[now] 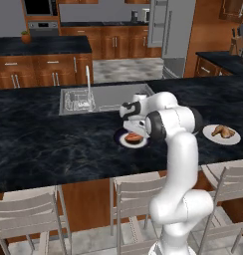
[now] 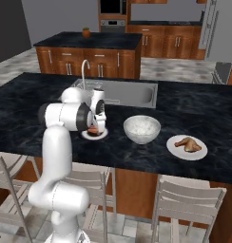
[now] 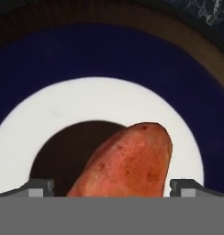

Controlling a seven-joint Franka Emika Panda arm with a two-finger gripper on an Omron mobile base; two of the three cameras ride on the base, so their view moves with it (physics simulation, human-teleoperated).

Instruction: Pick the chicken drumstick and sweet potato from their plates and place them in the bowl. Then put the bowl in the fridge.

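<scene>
**Open jaws straddling sweet potato on dark-rimmed plate**

Gripper (image 3: 112, 187) hangs low over the small round plate with wide dark rim and white ring around a dark centre (image 3: 54, 110), jaws spread wide, nothing held. The reddish-orange, tapered sweet potato (image 3: 130, 163) lies on that plate, one fingertip (image 3: 40, 187) on each side, not yet touching. Plate sits on the black marble desk (image 1: 39, 139), near the front of the steel sink (image 1: 106, 97). The round pale grey-white bowl (image 2: 142, 128) stands just beside it, toward the second white plate (image 2: 177, 151) carrying the browned chicken drumstick (image 2: 189, 144). Tall grey steel fridge (image 1: 166, 30) is well apart, across the kitchen.

Handling guess: potato looks stiff, moderately heavy, rough-skinned, not fragile. Rounded sides could roll or squirt out; best taken across the thick middle, not the narrow tip. Drumstick likely slicker; grip the meaty end.
</scene>
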